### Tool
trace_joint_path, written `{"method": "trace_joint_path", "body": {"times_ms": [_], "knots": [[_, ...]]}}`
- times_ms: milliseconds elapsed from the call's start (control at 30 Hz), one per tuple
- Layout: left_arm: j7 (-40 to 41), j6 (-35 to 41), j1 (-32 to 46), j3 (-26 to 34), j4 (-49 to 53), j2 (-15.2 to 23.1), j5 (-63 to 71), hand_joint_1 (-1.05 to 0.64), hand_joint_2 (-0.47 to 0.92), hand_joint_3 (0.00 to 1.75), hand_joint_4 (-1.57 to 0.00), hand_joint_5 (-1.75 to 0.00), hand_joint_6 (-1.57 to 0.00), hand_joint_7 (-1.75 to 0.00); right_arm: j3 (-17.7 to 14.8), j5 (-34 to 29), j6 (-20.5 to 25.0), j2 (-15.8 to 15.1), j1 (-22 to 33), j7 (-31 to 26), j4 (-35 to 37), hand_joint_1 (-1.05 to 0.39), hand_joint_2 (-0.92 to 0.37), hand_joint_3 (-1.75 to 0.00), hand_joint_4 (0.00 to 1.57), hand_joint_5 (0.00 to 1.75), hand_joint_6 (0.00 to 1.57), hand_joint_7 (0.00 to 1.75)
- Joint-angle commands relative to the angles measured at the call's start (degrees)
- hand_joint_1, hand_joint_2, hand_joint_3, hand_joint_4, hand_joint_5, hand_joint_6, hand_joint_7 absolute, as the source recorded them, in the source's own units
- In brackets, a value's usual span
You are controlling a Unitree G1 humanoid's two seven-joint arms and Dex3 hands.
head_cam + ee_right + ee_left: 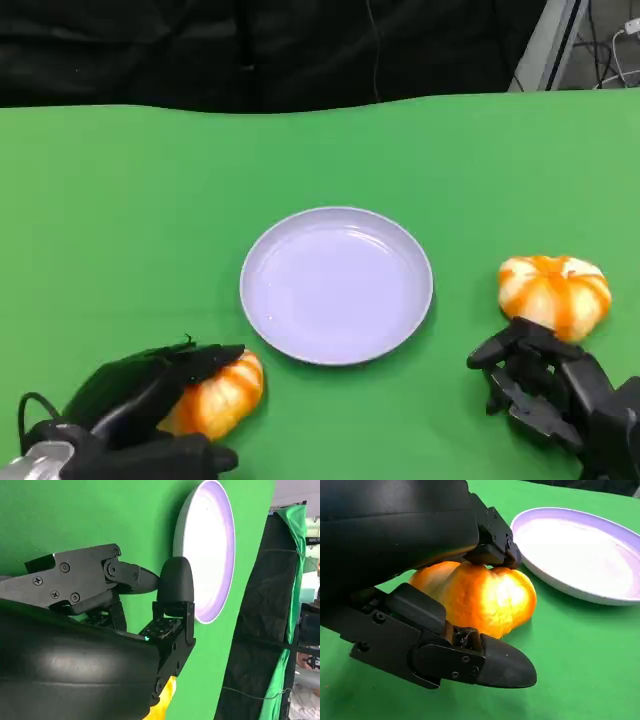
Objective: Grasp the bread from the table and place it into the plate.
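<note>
An orange, pumpkin-shaped bread lies on the green table near its front left. My left hand is open around it. In the left wrist view one finger reaches over the top of the bread and the thumb lies on its other side. The empty lilac plate sits mid-table, just beyond and to the right of this bread, and its rim is close by. A second bread lies at the right. My right hand rests just in front of it, fingers nearly closed, holding nothing.
The green cloth covers the whole table. A black curtain hangs behind the table's far edge. A metal frame with cables stands at the back right. The plate also appears beyond my right hand's fingers.
</note>
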Motion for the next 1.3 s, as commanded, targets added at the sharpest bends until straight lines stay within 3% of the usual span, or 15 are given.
{"method": "trace_joint_path", "body": {"times_ms": [33,133,233,300,400,1033,1167,1233,1300], "knots": [[-1.24,3.00,0.50,-2.07,0.55,1.03,0.14,-0.97,0.92,0.32,-0.42,-0.03,-0.44,-0.02,-0.30,0.55,0.07,-0.80,0.59,0.19,-0.61,-0.25,-0.92,-0.49,0.61,1.75,0.68,1.21],[-1.75,4.28,0.62,-2.78,-0.59,1.45,-0.13,-0.79,0.92,0.25,-0.47,-0.03,-0.46,-0.02,-0.26,0.52,0.42,-0.83,0.69,0.19,-0.93,-0.25,-0.92,-0.49,0.61,1.75,0.68,1.22],[-1.63,4.84,0.64,-3.28,-0.97,1.79,-0.49,-0.75,0.92,0.24,-0.48,-0.03,-0.47,-0.02,-0.28,0.54,0.55,-0.82,0.74,0.24,-1.04,-0.25,-0.92,-0.49,0.60,1.75,0.67,1.22],[-1.76,3.72,0.59,-3.49,-0.69,2.46,-1.14,-0.48,0.91,0.16,-0.49,-0.02,-0.48,-0.01,-0.27,0.44,0.26,-0.89,0.66,0.19,-0.86,-0.25,-0.92,-0.49,0.60,1.75,0.67,1.22],[-2.16,3.36,0.68,-3.95,-0.92,3.39,-1.83,-0.23,0.92,0.09,-0.50,-0.01,-0.48,0.00,-0.25,0.32,0.23,-0.92,0.63,0.04,-0.85,-0.25,-0.92,-0.49,0.60,1.75,0.67,1.22],[-1.12,2.45,0.92,-5.05,-0.70,4.77,-3.13,-0.07,0.92,0.18,-0.56,-0.02,-0.55,-0.02,-0.19,0.21,0.01,-0.91,0.76,-0.07,-0.87,-0.25,-0.92,-0.49,0.61,1.75,0.67,1.21],[1.61,3.32,1.28,-4.28,-0.06,3.04,-3.74,0.00,0.92,0.28,-0.78,-0.07,-0.73,-0.05,-0.18,0.20,0.12,-0.88,0.84,-0.14,-1.07,-0.25,-0.92,-0.49,0.61,1.75,0.68,1.21],[4.69,3.93,1.45,-3.97,0.35,1.92,-3.12,0.03,0.92,0.23,-1.17,-0.08,-1.07,-0.07,-0.18,0.25,0.07,-0.88,0.87,-0.02,-1.07,-0.25,-0.92,-0.49,0.61,1.75,0.67,1.21],[7.97,3.66,1.47,-3.81,1.33,0.96,-2.69,0.02,0.92,0.22,-1.32,-0.08,-1.21,-0.08,-0.16,0.19,-0.13,-0.92,0.85,-0.01,-1.00,-0.26,-0.92,-0.49,0.61,1.75,0.67,1.21]]}}
